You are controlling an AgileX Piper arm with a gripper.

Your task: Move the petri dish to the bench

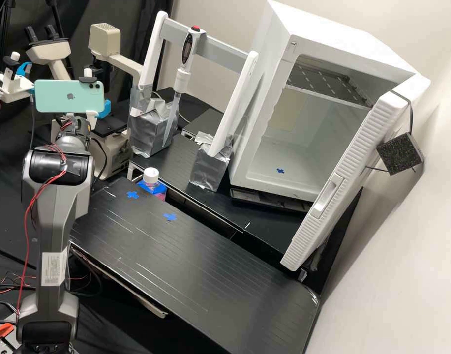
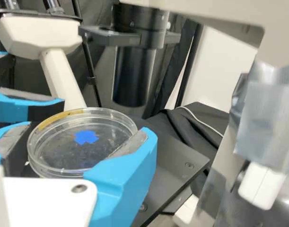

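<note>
A laboratory, plainly — a microscope [image 1: 48, 50]; a pipette [image 1: 187, 54]; a petri dish [image 2: 73, 151]; a black bench [image 1: 186, 270]; an open white cabinet [image 1: 314, 132].

One petri dish [image 2: 64, 153], one bottle [image 1: 151, 176], one pipette [image 1: 183, 81], seemingly four blue crosses [image 1: 170, 217].

Blk bench [image 1: 200, 275] w/ 2 blue tape crosses [image 1: 170, 217] on top.

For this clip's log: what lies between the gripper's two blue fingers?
The clear, round petri dish is between them, as the wrist view shows.
</note>
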